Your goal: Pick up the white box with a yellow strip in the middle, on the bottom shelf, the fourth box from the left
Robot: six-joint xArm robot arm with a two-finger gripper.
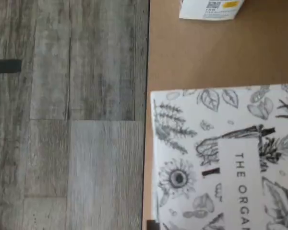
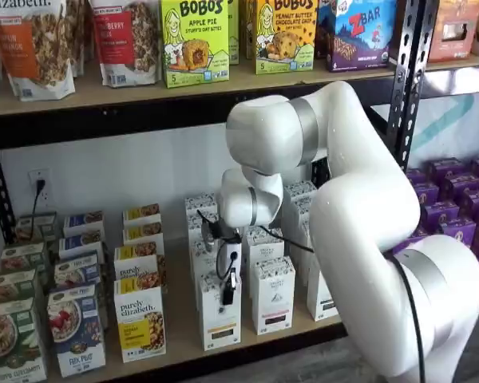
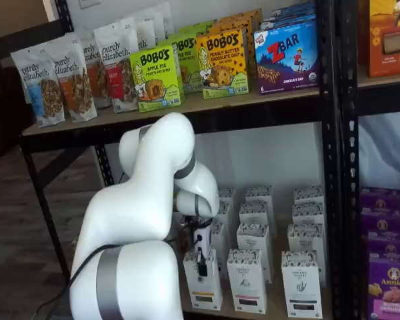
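**Claw reaching down onto the white box at the front of the bottom shelf**

The white arm is bending down from a big elbow, and its wrist is pointing straight down. In both shelf views the claw [image 2: 228,294] is sitting over the top of the white box [image 2: 221,323], which is standing at the front edge of the bottom shelf [image 2: 247,339]. A black finger is lying against the front of the box. Only that side of the claw is showing, so I cannot tell if it is gripping. The arm is hiding the boxes behind it. In the wrist view the leafy box top is getting cut off at the edge. Another white box [image 2: 273,294] is standing just beside it. The floor [image 1: 67,120] is showing past the shelf edge.
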